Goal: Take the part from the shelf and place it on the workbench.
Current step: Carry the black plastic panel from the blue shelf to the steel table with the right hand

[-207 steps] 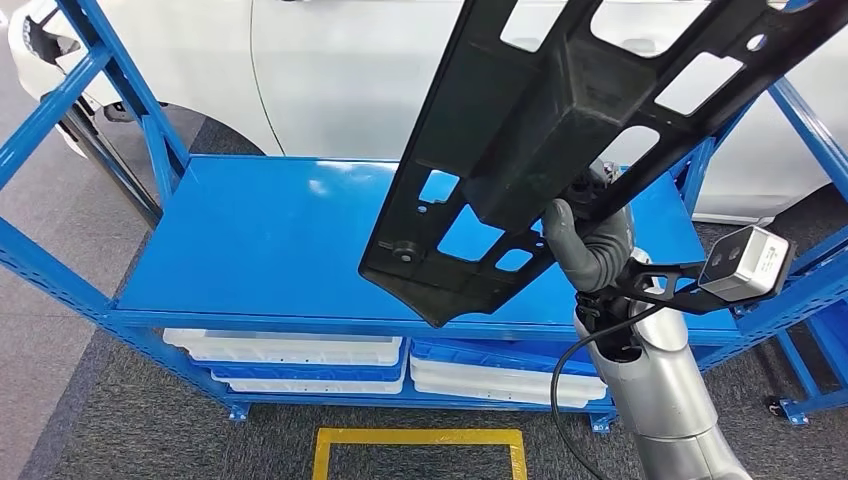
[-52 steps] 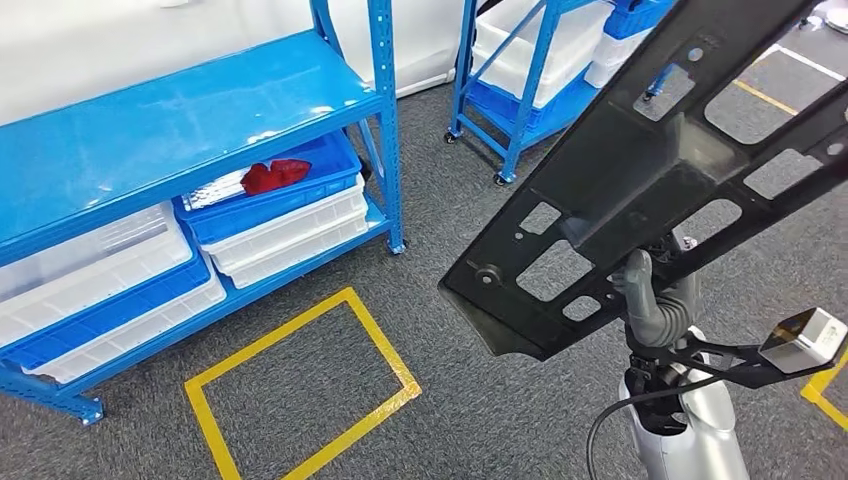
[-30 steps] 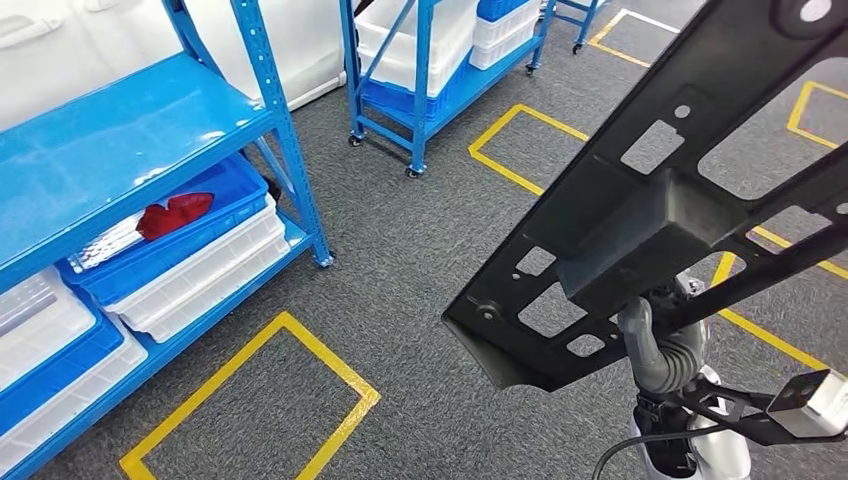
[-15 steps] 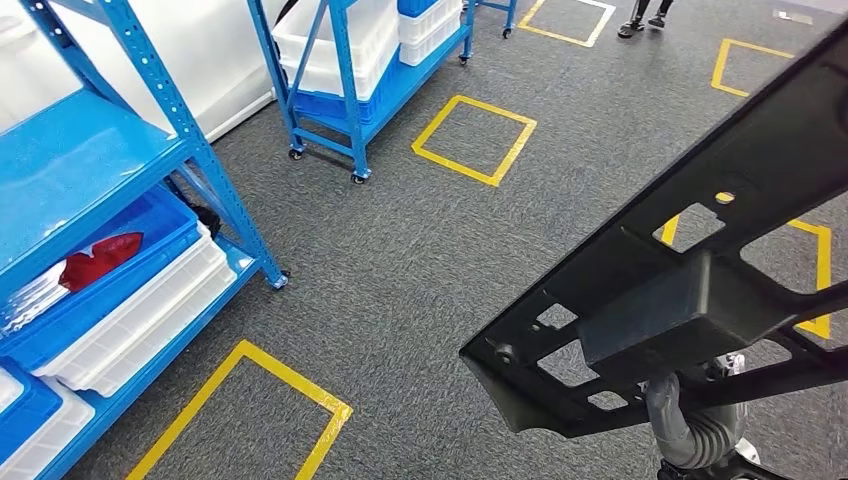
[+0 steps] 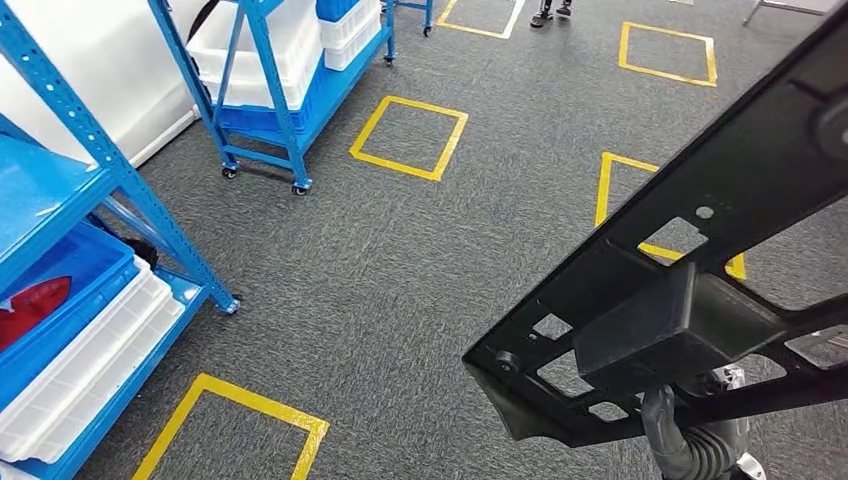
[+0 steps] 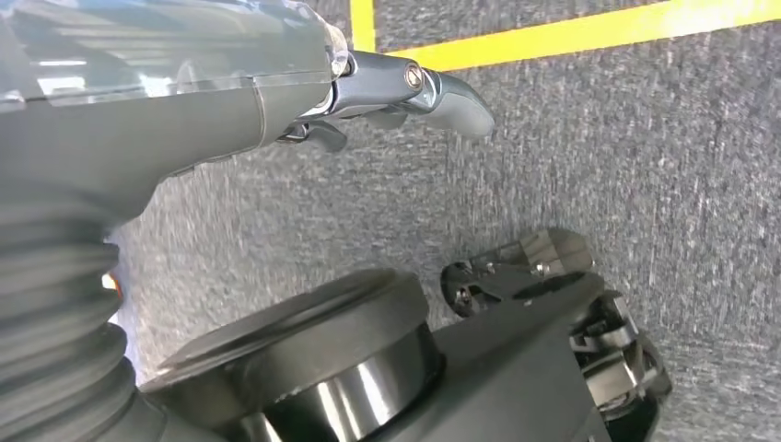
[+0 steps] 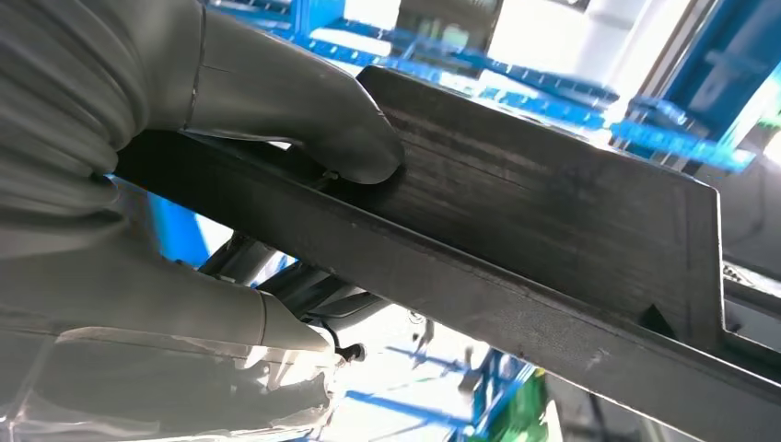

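Right hand (image 5: 690, 448) cut off at frame edge, gripping black perforated part (image 5: 690, 290) from beneath; part's far end out of frame. Left hand (image 6: 368, 92) hanging over grey carpet (image 5: 420, 260), open and empty.

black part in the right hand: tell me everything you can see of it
The black part is a long, flat, matt panel, plastic by its look, with rectangular cut-outs, small round holes and a raised boxy block near its middle. It slants from low centre up past the head view's upper right edge, off the ground above grey carpet. The right hand grips it from below, thumb pressed on one face, fingers curled under the rim. Nothing else touches it.
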Controlling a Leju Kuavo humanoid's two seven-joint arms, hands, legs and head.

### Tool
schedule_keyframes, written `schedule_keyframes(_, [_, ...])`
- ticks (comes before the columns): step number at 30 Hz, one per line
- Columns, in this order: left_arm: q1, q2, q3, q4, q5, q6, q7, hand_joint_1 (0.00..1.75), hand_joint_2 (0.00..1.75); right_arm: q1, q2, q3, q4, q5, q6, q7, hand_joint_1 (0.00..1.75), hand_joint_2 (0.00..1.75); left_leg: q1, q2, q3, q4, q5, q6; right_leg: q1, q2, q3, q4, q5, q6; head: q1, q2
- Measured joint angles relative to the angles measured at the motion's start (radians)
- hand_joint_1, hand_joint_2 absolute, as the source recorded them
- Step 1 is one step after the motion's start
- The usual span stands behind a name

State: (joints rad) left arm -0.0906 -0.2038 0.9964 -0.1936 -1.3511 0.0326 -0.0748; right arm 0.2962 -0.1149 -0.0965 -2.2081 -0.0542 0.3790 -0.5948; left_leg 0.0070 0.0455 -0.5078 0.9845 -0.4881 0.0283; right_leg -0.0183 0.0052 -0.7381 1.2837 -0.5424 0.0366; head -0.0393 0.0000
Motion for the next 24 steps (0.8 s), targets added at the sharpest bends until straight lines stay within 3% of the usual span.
schedule_keyframes(2, [-0.001,0.000,0.000,0.000,0.000,-0.001,0.001,0.00,1.75,0.004,0.000,0.000,-0.002,0.000,-0.002,-0.002,1.75,1.75,0.000,0.024,0.008,0.001,-0.008,-0.006,-0.004,-0.020,0.062,-0.112,0.062,0.001,0.000,0.000])
schedule_keyframes(4, [-0.002,0.000,0.000,0.000,0.000,-0.002,0.001,0.00,1.75,0.003,0.000,0.000,-0.006,0.000,-0.003,-0.004,1.75,1.75,-0.003,0.044,0.016,0.001,-0.016,-0.015,0.003,-0.055,0.127,-0.231,0.099,-0.009,0.000,0.000])
schedule_keyframes(6, [-0.004,0.000,0.000,0.000,0.000,-0.002,0.001,0.00,1.75,0.002,0.000,0.000,-0.010,0.000,-0.002,-0.005,1.75,1.75,-0.006,0.062,0.022,0.000,-0.023,-0.026,0.012,-0.063,0.142,-0.264,0.097,-0.024,0.000,0.000])
schedule_keyframes(8, [-0.007,0.000,-0.001,0.000,-0.001,-0.002,0.002,0.00,1.75,0.003,0.000,0.000,-0.013,0.000,-0.002,-0.004,1.75,1.75,-0.005,0.073,0.030,-0.002,-0.029,-0.038,0.011,-0.041,0.142,-0.270,0.099,-0.036,0.000,0.000])
schedule_keyframes(10, [-0.010,-0.001,-0.001,0.000,-0.002,-0.001,0.004,0.00,1.75,-0.001,0.000,0.001,-0.019,0.000,-0.001,-0.001,1.75,1.75,-0.001,0.036,0.017,0.039,-0.060,-0.046,0.007,-0.020,0.147,-0.278,0.102,-0.050,0.000,0.000])
schedule_keyframes(12, [-0.008,-0.001,-0.001,0.000,-0.002,0.001,0.006,0.00,1.75,-0.008,0.000,0.003,-0.024,-0.001,-0.001,0.002,1.75,1.75,0.003,-0.020,-0.043,0.166,-0.124,-0.048,0.009,0.000,0.149,-0.282,0.103,-0.060,0.000,0.000])
schedule_keyframes(14, [-0.010,-0.001,-0.001,0.000,-0.001,0.003,0.008,0.00,1.75,-0.011,0.000,0.003,-0.025,-0.004,-0.001,0.003,1.75,1.75,0.003,-0.037,-0.110,0.288,-0.161,-0.047,0.014,0.024,0.150,-0.281,0.102,-0.063,0.000,0.000])
schedule_keyframes(15, [-0.011,-0.001,0.000,0.000,-0.001,0.005,0.009,0.00,1.75,-0.012,0.000,0.003,-0.025,-0.007,-0.001,0.003,1.75,1.75,0.003,-0.038,-0.122,0.301,-0.150,-0.045,0.015,0.037,0.151,-0.280,0.101,-0.064,0.000,0.000])
schedule_keyframes(16, [-0.012,-0.001,0.000,0.000,-0.001,0.008,0.010,0.00,1.75,-0.013,0.000,0.003,-0.025,-0.010,-0.001,0.003,1.75,1.75,0.003,-0.041,-0.114,0.273,-0.119,-0.042,0.017,0.051,0.154,-0.279,0.101,-0.064,0.000,0.000])
schedule_keyframes(17, [-0.012,0.000,0.000,0.000,-0.001,0.010,0.012,0.00,1.75,-0.013,0.000,0.003,-0.025,-0.014,-0.001,0.003,1.75,1.75,0.003,-0.051,-0.091,0.212,-0.075,-0.038,0.017,0.066,0.157,-0.279,0.100,-0.063,0.000,0.000])
schedule_keyframes(19, [-0.006,0.001,0.000,0.000,-0.001,0.014,0.012,0.00,1.75,-0.015,0.000,0.003,-0.025,-0.025,-0.001,0.003,1.75,1.75,0.003,-0.097,-0.041,0.080,-0.011,-0.030,0.018,0.093,0.157,-0.274,0.098,-0.057,0.000,0.000])
schedule_keyframes(21, [-0.003,0.003,0.000,0.000,-0.002,0.015,0.010,0.00,1.75,-0.016,0.000,0.003,-0.025,-0.034,-0.001,0.002,1.75,1.75,0.002,-0.124,-0.022,0.024,0.001,-0.026,0.016,0.116,0.149,-0.271,0.100,-0.046,0.000,0.000])
schedule_keyframes(23, [-0.003,0.004,0.000,0.000,-0.003,0.015,0.009,0.00,1.75,-0.015,0.000,0.003,-0.026,-0.038,-0.001,0.002,1.75,1.75,0.001,-0.104,-0.018,0.014,0.005,-0.017,0.010,0.136,0.142,-0.272,0.104,-0.031,0.000,0.000])
schedule_keyframes(24, [-0.003,0.003,-0.001,0.000,-0.004,0.015,0.008,0.00,1.75,-0.013,0.001,0.003,-0.027,-0.039,0.000,0.002,1.75,1.75,0.002,-0.092,-0.014,0.007,0.009,-0.011,0.010,0.125,0.137,-0.265,0.099,-0.026,0.000,0.000])
